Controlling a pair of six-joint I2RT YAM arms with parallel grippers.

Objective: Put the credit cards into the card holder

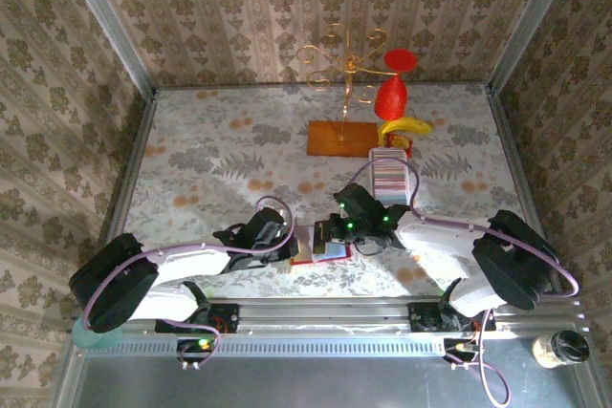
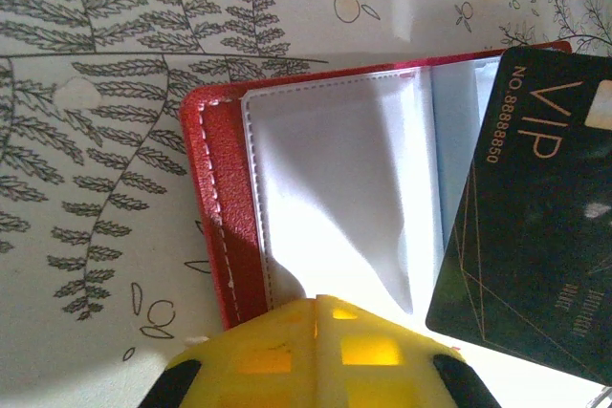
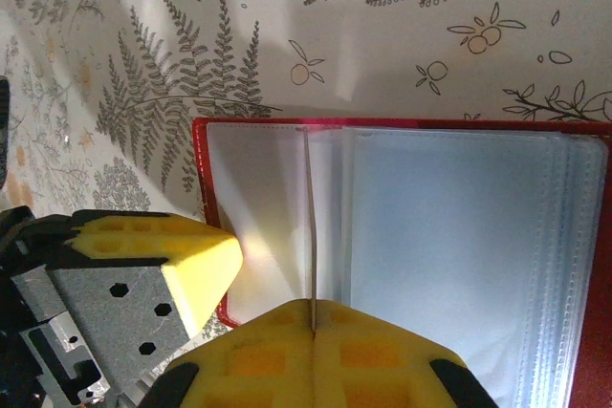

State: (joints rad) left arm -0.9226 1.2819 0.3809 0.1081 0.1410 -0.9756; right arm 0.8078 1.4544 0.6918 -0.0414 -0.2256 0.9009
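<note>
Fern-printed cloth is covering the table [image 1: 210,160], and the red card holder [image 3: 459,236] is lying open on it, right under both pincers. The right pincer [image 3: 314,332] is pinching a black VIP card [image 2: 535,217], which is reaching out from its tips over the clear pockets. The left pincer [image 2: 316,336] is sitting closed at the holder's red border, just beside the right one. More credit cards [image 1: 392,176] are standing in a row beyond the right pincer.
</note>
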